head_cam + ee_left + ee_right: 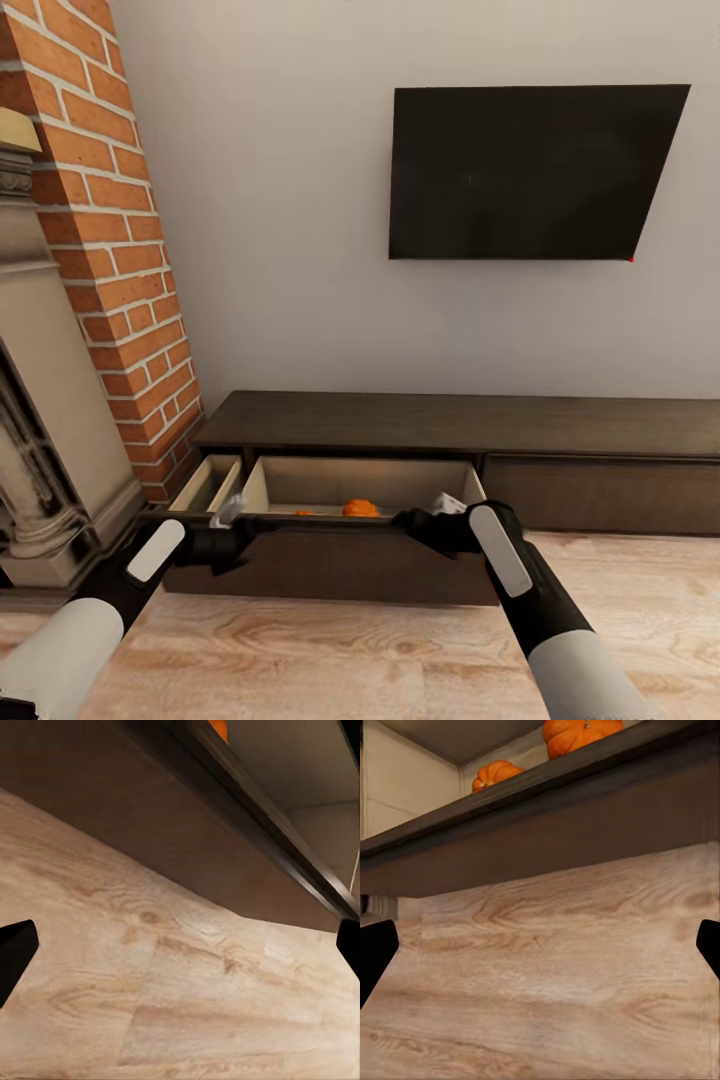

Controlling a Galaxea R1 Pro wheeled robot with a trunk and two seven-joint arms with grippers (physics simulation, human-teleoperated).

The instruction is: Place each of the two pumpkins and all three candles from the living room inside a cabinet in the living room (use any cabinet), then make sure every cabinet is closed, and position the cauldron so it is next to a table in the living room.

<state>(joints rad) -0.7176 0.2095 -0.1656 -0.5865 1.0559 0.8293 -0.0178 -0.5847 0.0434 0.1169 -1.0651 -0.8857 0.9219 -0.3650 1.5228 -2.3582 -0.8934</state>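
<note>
Right, both arms are down at the open drawer of the cabinet [460, 425], one at each end of the pulled-out front [340, 565]. Left gripper [228, 512] sits at about 7 o'clock of the drawer opening, right gripper [447, 505] at about 5 o'clock, both at the top edge of the front. In each wrist view the two finger tips show well apart at the frame sides, with floor [150, 1005] between them, so I read both as spread and holding nothing.

Pumpkins: two are inside the drawer. Right wrist view shows one pumpkin [581, 735] near the front lip and a second pumpkin [495, 774] further left, also near the lip. Head view shows one of them low in the drawer, around 7 o'clock of the TV [530, 170]. Candles and cauldron: can't place them from these views.

Step in hand, as I judge it: shutting this drawer. Suggestions:
- Push on the front face, not the lip, both sides evenly so it doesn't rack.
- Keep fingers out of the gap before it seats.
- Go slow; the pumpkins may roll.
- The narrow compartment [207, 482] at 9 o'clock of the drawer also looks open; check it after.
</note>
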